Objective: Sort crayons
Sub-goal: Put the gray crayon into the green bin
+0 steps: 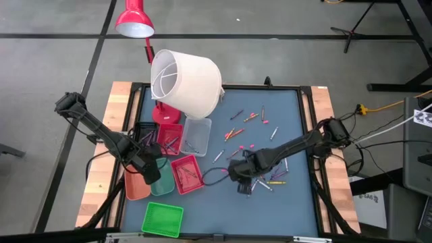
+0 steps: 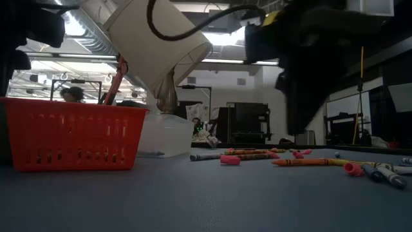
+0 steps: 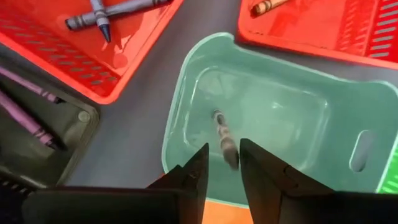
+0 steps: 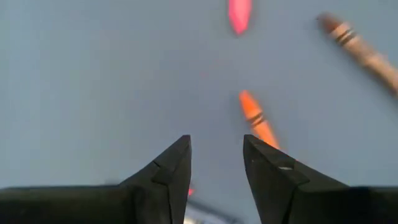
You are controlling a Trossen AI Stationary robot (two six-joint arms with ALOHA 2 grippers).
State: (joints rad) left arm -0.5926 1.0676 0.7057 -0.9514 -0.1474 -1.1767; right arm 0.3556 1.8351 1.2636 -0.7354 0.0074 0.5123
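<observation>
Loose crayons (image 1: 251,120) lie scattered on the blue-grey mat, with more (image 1: 266,181) by my right gripper. My left gripper (image 1: 152,169) hovers open over the pale teal tray (image 3: 273,106). A blurred brownish crayon (image 3: 225,138) shows just beyond its fingertips, inside that tray; whether it lies on the tray floor I cannot tell. My right gripper (image 1: 240,173) is open, low over the mat. An orange crayon (image 4: 258,118) lies just ahead of its fingertips, a brown crayon (image 4: 357,45) and a pink stub (image 4: 239,14) farther off.
Small trays cluster at the mat's left: red (image 1: 187,173), red (image 1: 169,133), clear (image 1: 196,135), orange (image 1: 137,187), dark (image 1: 144,133), and green (image 1: 163,219) near the front edge. A tipped white lampshade (image 1: 185,81) overhangs the far trays. Grey crayons (image 3: 99,15) lie in a red tray.
</observation>
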